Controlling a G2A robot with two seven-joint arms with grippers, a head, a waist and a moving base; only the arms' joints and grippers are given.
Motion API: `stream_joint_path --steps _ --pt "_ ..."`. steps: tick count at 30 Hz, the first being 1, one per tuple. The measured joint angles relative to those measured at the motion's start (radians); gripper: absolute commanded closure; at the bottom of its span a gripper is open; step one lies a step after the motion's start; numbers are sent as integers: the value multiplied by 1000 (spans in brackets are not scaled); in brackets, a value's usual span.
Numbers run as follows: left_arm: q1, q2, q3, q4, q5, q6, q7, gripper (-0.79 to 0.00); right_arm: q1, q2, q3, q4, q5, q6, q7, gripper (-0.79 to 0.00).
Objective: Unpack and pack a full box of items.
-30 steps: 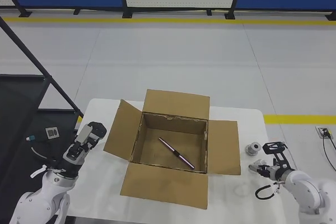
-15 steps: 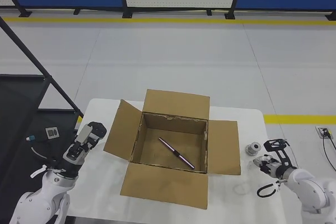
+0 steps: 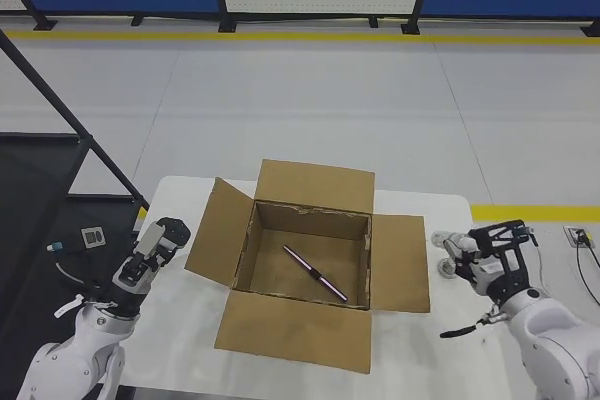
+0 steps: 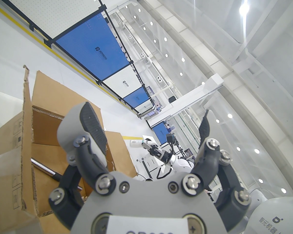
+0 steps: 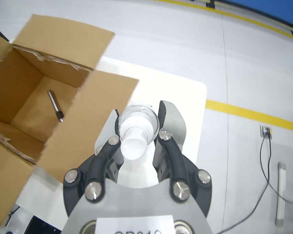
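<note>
An open cardboard box (image 3: 302,330) stands mid-table with all flaps spread. Inside it lies a slim dark rod (image 3: 315,273), also visible on the box floor (image 5: 55,105). My right gripper (image 5: 139,125) is shut on a clear bottle with a white cap (image 5: 136,127). It holds the bottle above the table just beyond the box's right flap (image 3: 458,243). My left gripper (image 4: 149,125) is open and holds nothing. It sits off the box's left flap (image 3: 170,232), pointing up and across the box.
A small silvery round part (image 3: 447,266) rests on the white table (image 3: 180,330) beside the right flap, under the held bottle. A black cable (image 3: 470,326) hangs by the right arm. A dark frame stands to the table's left.
My right gripper has risen from the table near the front right and swung toward the box's right flap with the bottle in it. The left arm has stayed still.
</note>
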Motion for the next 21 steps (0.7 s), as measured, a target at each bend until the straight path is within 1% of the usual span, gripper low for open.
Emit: stream_joint_path --steps 3,6,8,11,15,21 --pt "0 0 0 0 0 0 0 -785 45 -3 -96 -12 -40 -12 -32 0" --pt "0 0 0 0 0 0 0 -785 111 -8 -201 8 -84 -24 -17 0" --pt "0 0 0 0 0 0 0 -785 175 -15 -290 44 -103 -38 4 0" --pt "0 0 0 0 0 0 0 -785 279 -29 -414 130 -123 -36 47 0" --pt "0 0 0 0 0 0 0 -785 433 -62 -584 304 -118 -15 93 0" --pt "0 0 0 0 0 0 0 -785 615 -121 -776 570 -92 38 96 0"
